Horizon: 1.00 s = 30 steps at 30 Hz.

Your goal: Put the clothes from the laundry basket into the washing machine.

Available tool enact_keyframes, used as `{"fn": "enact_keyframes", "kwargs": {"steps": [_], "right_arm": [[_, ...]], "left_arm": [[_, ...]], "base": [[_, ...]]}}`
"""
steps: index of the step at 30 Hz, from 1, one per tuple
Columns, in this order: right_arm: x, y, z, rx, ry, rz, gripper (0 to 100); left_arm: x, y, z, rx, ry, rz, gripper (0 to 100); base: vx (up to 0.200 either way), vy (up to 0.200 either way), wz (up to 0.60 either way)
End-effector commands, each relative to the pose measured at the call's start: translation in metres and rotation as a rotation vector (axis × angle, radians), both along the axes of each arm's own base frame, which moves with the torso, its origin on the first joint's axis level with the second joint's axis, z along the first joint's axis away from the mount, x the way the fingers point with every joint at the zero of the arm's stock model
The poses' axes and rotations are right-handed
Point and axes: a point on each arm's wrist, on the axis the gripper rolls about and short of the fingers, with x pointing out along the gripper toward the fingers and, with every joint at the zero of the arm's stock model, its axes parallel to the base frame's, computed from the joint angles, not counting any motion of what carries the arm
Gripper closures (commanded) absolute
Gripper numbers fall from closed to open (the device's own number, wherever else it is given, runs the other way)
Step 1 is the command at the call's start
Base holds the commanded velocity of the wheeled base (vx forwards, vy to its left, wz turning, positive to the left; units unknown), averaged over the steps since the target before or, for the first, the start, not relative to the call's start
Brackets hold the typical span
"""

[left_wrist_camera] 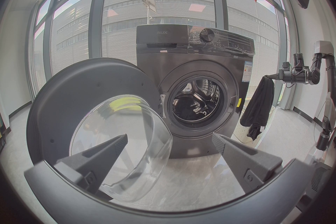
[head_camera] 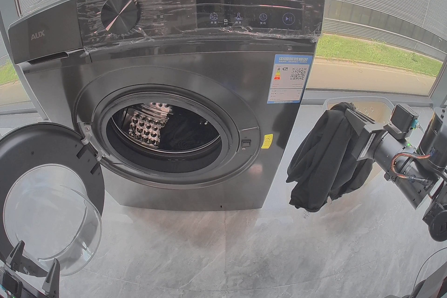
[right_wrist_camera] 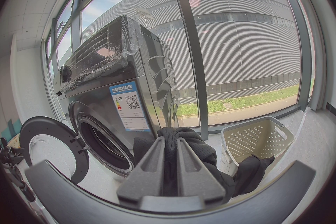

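Note:
A grey washing machine (head_camera: pixel 186 61) stands ahead with its round door (head_camera: pixel 44 182) swung open to the left and the drum (head_camera: pixel 163 133) exposed; dark cloth lies inside. My right gripper (head_camera: pixel 351 119) is shut on a black garment (head_camera: pixel 326 159) that hangs in the air to the right of the machine, above the floor. In the right wrist view the garment (right_wrist_camera: pixel 196 151) is pinched between the two fingers (right_wrist_camera: pixel 150 168). The white laundry basket (right_wrist_camera: pixel 259 139) sits by the window behind it. My left gripper (left_wrist_camera: pixel 168 161) is open, low at the front left, facing the open door (left_wrist_camera: pixel 98 112).
A large window wall runs behind the machine. The pale tiled floor (head_camera: pixel 242 252) in front of the machine is bare. The open door's glass bowl (head_camera: pixel 51 215) juts out near my left gripper (head_camera: pixel 32 268).

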Motion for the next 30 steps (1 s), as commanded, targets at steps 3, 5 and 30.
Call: {"fn": "enact_keyframes", "kwargs": {"steps": [3, 5, 30], "right_arm": [[-0.001, 0.001, -0.001, -0.001, 0.002, 0.004, 100], [-0.001, 0.001, 0.0, 0.0, 0.0, 0.004, 100], [-0.018, 0.007, -0.012, -0.031, 0.032, 0.094, 100]], "left_arm": [[0.0, 0.0, -0.004, 0.0, -0.003, 0.0, 0], [0.0, 0.0, -0.004, 0.0, -0.003, 0.0, 0], [0.0, 0.0, -0.004, 0.004, -0.003, -0.005, 0]], "base": [[0.0, 0.0, 0.0], [0.0, 0.0, 0.0], [0.0, 0.168, 0.0]]}}
